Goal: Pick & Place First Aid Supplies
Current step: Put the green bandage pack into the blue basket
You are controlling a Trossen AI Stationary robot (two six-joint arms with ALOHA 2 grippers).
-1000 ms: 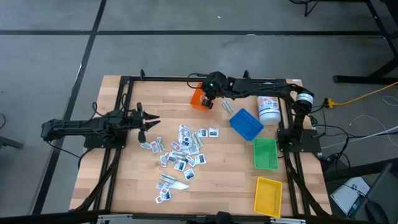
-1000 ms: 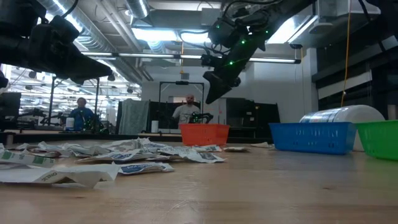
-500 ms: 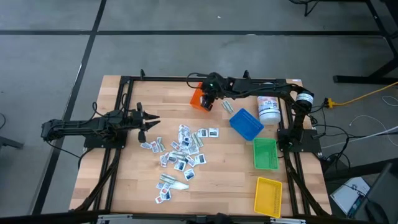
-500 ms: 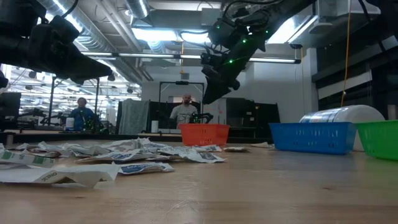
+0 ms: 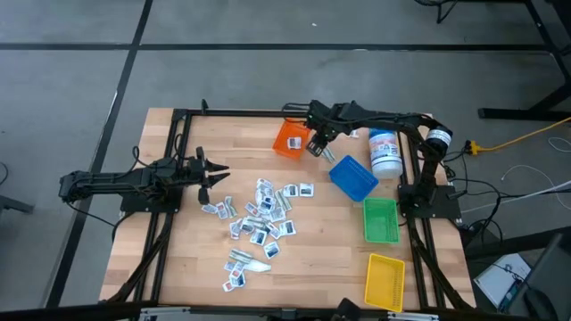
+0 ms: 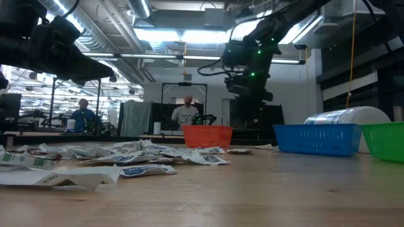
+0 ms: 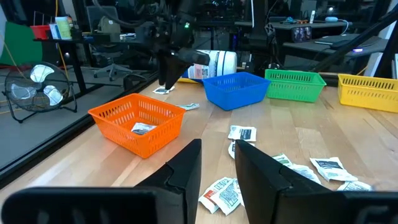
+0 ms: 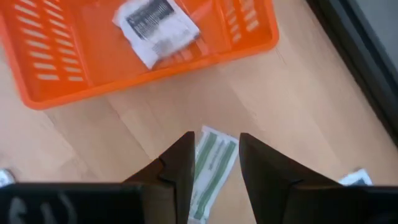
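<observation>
One packet [image 8: 155, 28] lies inside your orange bin [image 5: 290, 139]; the wrist view shows it flat on the bin floor. Your right gripper [image 5: 319, 150] hangs above the table just beside that bin, between it and the blue bin [image 5: 353, 177]. Its fingers [image 8: 179, 169] are spread a little, nothing between them; directly below sits a green-striped packet [image 8: 210, 163] flat on the wood. Another packet corner shows at the edge of that wrist view.

Most of the packets [image 5: 266, 218] lie loose in a scatter mid-table, well apart from the bins. Your left gripper [image 5: 214, 175] waits at the table's left side, just beside the scatter, fingers [image 7: 186, 168] parted with a narrow gap, empty.

White canister [image 5: 384, 151] lies on its side behind the blue bin. Green bin [image 5: 380, 220] and yellow bin [image 5: 385, 280] line the right edge.

Two people [image 6: 187, 113] stand in the room beyond the table.
</observation>
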